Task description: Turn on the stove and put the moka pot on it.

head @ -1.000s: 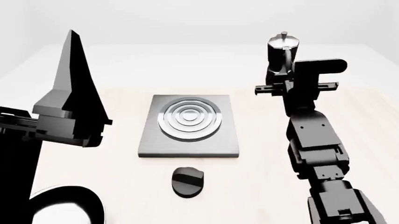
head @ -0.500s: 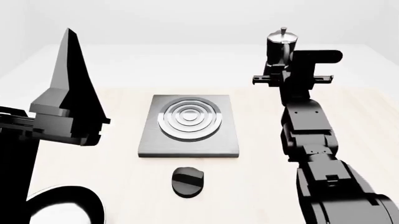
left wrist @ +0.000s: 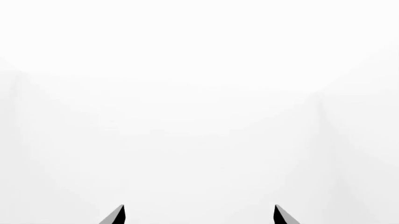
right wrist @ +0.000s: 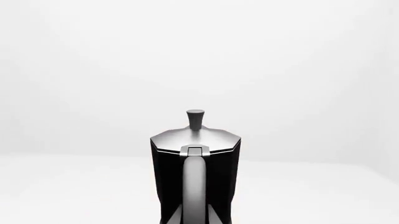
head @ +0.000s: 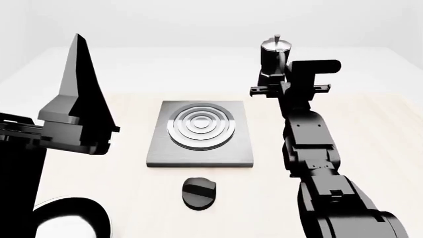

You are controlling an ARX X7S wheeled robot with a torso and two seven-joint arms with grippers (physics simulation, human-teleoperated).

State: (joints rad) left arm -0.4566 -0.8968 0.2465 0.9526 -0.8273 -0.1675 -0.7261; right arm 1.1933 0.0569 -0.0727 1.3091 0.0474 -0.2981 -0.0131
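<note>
At the nine o'clock side of the head view the left gripper points upward, a tall black wedge raised above the table; its own wrist view shows only two dark fingertips set well apart with nothing between them, so it is released and holds nothing. At about seven o'clock, in the bottom corner, part of a round black pan shows, cut off by the frame. Near the centre lies the stove, a flat square grey plate with raised concentric rings, bare on top. Just below it, toward six o'clock, sits the small round black knob, close to the plate's near edge but apart from it. Toward one o'clock from the stove, the right gripper is raised with the moka pot upright at its tip, silver lid and knob uppermost, lifted clear of the table and off to the side of the burner rings rather than over them. The right wrist view looks straight at the pot's handle and faceted black body, and the fingertips show at the bottom edge there, closed on either side of the handle; from the pot's lifted position the gripper is clenched on it.
</note>
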